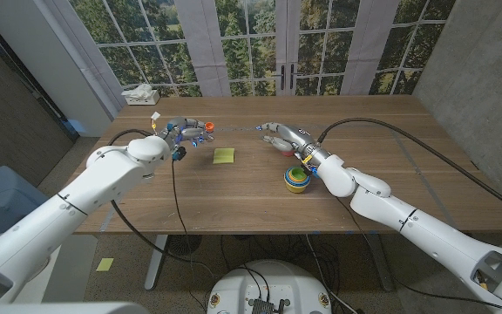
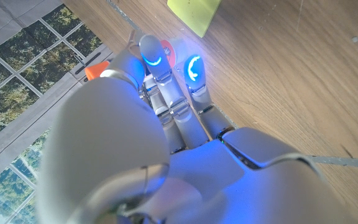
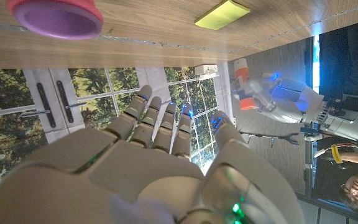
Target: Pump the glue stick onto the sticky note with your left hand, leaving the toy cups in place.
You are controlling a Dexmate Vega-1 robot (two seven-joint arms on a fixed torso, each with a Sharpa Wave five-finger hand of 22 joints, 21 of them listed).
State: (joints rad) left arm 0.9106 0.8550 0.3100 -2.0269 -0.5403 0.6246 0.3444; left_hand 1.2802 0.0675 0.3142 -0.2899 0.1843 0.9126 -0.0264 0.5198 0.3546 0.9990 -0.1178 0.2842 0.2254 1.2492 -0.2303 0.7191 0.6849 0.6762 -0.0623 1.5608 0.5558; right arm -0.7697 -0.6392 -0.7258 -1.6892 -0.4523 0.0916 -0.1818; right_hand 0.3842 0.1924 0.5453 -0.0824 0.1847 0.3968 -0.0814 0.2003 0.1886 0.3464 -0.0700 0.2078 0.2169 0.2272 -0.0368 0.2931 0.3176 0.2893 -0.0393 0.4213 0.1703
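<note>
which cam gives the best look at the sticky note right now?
Head view: the whole sticky note lies unobstructed on the table, between the left hand and the toy cups. The right wrist view shows it whole but small and foreshortened. The left wrist view crops it at the frame edge.

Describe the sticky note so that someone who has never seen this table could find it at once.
Start at the wooden table and go to its middle, between the two hands. The sticky note lies flat there, nearer the left hand, apart from the stacked toy cups. It is the one thin yellow-green square on the tabletop; the cups are round and many-coloured.
</note>
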